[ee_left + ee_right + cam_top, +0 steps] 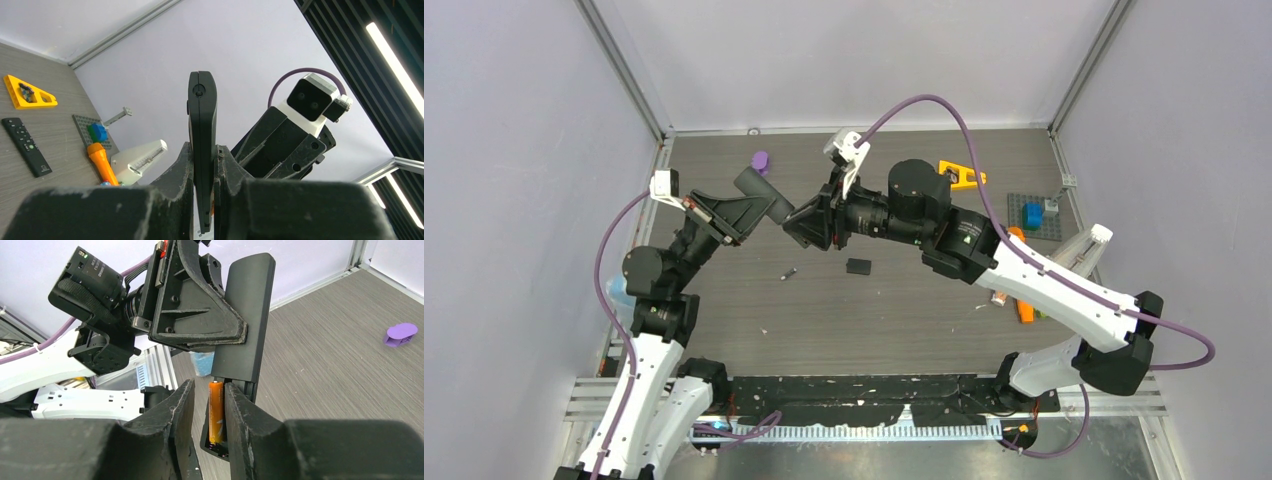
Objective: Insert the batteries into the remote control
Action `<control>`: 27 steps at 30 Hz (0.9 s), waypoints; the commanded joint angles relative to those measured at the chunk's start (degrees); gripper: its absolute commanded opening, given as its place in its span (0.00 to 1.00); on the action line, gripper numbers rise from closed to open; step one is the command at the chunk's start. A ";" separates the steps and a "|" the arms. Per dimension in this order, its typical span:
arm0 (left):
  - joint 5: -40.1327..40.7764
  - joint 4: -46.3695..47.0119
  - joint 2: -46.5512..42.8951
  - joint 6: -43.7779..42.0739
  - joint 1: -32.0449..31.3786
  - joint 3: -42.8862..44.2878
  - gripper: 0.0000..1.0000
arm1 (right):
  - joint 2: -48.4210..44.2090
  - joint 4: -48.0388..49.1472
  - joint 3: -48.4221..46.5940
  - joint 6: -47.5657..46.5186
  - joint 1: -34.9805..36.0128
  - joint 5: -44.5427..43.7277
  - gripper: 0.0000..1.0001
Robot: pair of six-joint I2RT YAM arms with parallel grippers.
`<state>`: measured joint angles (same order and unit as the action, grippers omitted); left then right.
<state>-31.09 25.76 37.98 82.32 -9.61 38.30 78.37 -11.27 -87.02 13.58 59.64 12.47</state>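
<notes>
Left gripper (205,152) jaws clamp the remote control (202,110), frame centre. Right gripper (208,388) jaws stand narrowly apart around the orange battery (216,412) lying in the compartment, lower centre. Retreat straight, without dragging it out.

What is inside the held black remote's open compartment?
In the black plastic remote, one orange cylindrical battery shows; black fingers of the right gripper cover the rest.

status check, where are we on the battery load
Left gripper shut on slim black remote control, held up. Right gripper parted around orange cylindrical battery in its open compartment. Nothing blocking.
</notes>
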 commanded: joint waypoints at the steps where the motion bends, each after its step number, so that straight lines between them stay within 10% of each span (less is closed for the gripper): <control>1: 0.43 3.77 -0.71 0.22 0.29 -0.13 0.00 | -0.15 0.77 -3.47 0.70 0.22 -0.47 0.35; 8: 0.52 4.14 -0.83 -0.60 0.29 -0.51 0.00 | -0.51 0.61 -5.33 3.13 0.07 -0.39 0.45; 14: 1.69 6.25 -0.81 -0.76 0.29 -0.63 0.00 | -2.43 -1.60 -6.89 9.00 -0.84 -3.09 0.96; 27: 3.09 8.93 0.46 -1.78 0.25 1.25 0.00 | 1.18 -5.84 -4.84 33.84 -6.73 2.10 0.95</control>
<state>-28.62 30.37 38.37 81.95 -9.61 37.58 78.91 -21.37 -93.32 39.11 53.01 10.39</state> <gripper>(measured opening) 0.115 0.958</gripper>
